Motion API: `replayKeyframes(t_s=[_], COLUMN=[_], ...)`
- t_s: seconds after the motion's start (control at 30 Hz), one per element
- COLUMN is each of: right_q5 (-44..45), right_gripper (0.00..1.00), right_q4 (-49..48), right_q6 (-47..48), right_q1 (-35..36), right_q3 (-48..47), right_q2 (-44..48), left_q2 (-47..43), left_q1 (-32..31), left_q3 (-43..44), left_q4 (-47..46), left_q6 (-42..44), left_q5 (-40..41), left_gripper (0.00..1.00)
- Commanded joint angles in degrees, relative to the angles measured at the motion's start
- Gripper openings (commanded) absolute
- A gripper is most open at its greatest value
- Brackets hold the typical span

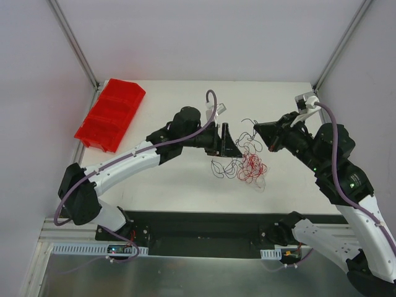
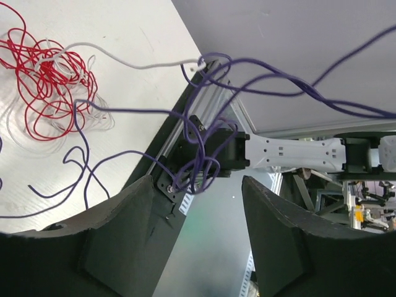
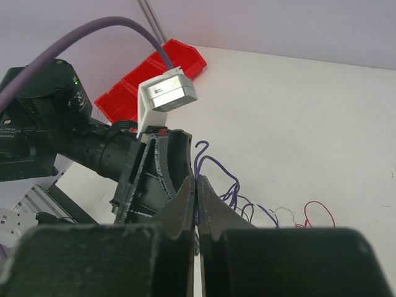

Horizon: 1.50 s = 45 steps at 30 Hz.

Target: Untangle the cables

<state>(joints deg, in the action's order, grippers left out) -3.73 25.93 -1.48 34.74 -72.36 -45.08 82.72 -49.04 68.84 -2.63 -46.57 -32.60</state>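
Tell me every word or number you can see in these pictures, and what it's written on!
There are no words or numbers that can be read.
White camera box: it has a small dark label, too blurred to read.
Red bin: no writing shows.
Cables: no writing shows.

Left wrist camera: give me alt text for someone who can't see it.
Purple wires loop in mid-air beyond the open left gripper, stretching off to the upper right. A red wire tangle lies on the white table at upper left.
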Motion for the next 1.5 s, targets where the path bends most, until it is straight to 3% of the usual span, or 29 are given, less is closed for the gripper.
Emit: replayKeyframes(t_s=[0.0,0.23,0.33,0.4,0.43,0.5,0.57,0.7,0.9,1.03,1.17,1.3,1.47], right_q5=[-0.5,3.4,11.2,13.6,13.5,12.0,11.1,5.8,0.7,5.7,8.6,13.6,18.6], right_gripper=[0.01,0.02,0.16,0.36,0.51,0.65,0.72,0.77,0.73,0.7,0.69,0.69,0.7], right_q4=[-3.6,-1.8,-0.4,-0.2,-0.3,-1.8,-3.6,-9.4,-13.8,-14.3,-11.7,-9.9,-4.4], right_q6=[-0.9,0.3,0.0,-1.6,-2.1,-3.1,-4.7,-8.1,-14.4,-19.2,-21.0,-17.0,-10.3], right_q1=[0.2,0.2,0.2,0.2,0.2,0.2,0.1,-0.8,-3.3,-5.0,-11.8,-17.4,-17.9], right_q3=[0.0,1.2,4.8,10.5,13.0,18.6,23.5,29.0,30.2,32.1,33.9,32.7,27.3], right_q2=[0.2,1.4,2.5,2.9,2.9,2.2,1.0,-4.5,-18.3,-23.3,-26.9,-28.4,-26.8], left_q2=[3.2,-0.3,-6.8,-10.8,-13.1,-15.7,-18.0,-20.1,-19.2,-19.4,-20.0,-18.3,-12.9], left_q1=[-0.5,3.1,5.2,5.4,5.4,5.6,5.6,5.9,6.0,6.0,6.1,6.4,7.5], left_q3=[4.5,0.2,-4.9,-6.1,-5.9,-4.9,-4.2,-2.0,4.1,8.4,10.9,10.0,7.6], left_q4=[-1.3,6.1,8.7,11.8,13.4,17.8,21.1,24.8,29.9,32.9,35.4,36.3,36.8], left_q6=[3.6,8.4,13.7,17.5,18.9,21.2,22.4,23.5,24.9,26.1,25.7,24.2,23.1], left_q5=[0.1,11.0,13.7,14.8,14.9,15.4,17.1,17.9,18.9,20.0,22.0,22.1,19.0], left_gripper=[0.57,0.0,0.0,0.0,0.0,0.0,0.0,0.0,0.0,0.0,0.0,0.0,0.0])
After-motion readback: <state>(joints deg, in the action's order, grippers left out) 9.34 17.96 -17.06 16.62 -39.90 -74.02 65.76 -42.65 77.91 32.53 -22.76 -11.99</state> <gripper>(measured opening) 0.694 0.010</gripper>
